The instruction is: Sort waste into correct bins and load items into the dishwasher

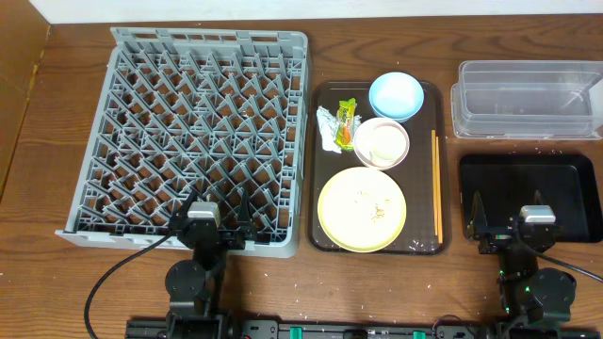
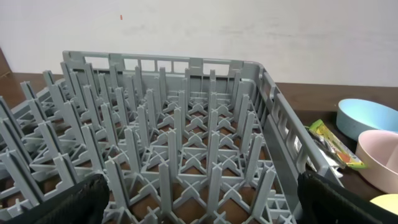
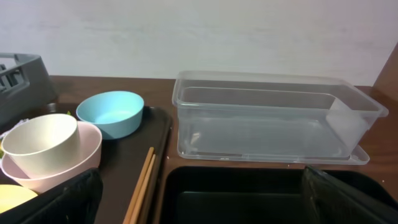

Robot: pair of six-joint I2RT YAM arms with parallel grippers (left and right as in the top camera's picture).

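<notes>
Since nothing is yet lifted, both tools hang empty by the near edge of the surface (image 1: 38,273). The left tool (image 1: 219,205) stands with its jaws wide apart above the near wall of the rack (image 1: 188,132), and the right tool (image 1: 509,212) is just as wide apart above the near part of the black tray (image 1: 528,174). That split looks deliberate, each arm waiting beside what it will serve: the rack fills the left half of the surface, while the black tray and the tub (image 1: 528,68) behind it, toward the far right corner, are there for the waste. Between them, mid-surface, the brown tray (image 1: 424,108) gathers everything to be sorted, probably so either arm can reach it. The wrapper (image 1: 337,127) lies by the brown tray's left edge, just beside the pink bowl (image 1: 361,141), in which the cup (image 1: 388,146) is nested upright. The blue bowl (image 1: 396,96) sits at the far end, right against the pink bowl or nearly so. The plate (image 1: 341,221) fills the near end and carries the crumbs (image 1: 377,209), so it probably needs emptying before racking. The chopsticks (image 1: 436,184) lie flat along the right edge, likely awkward to pinch.
</notes>
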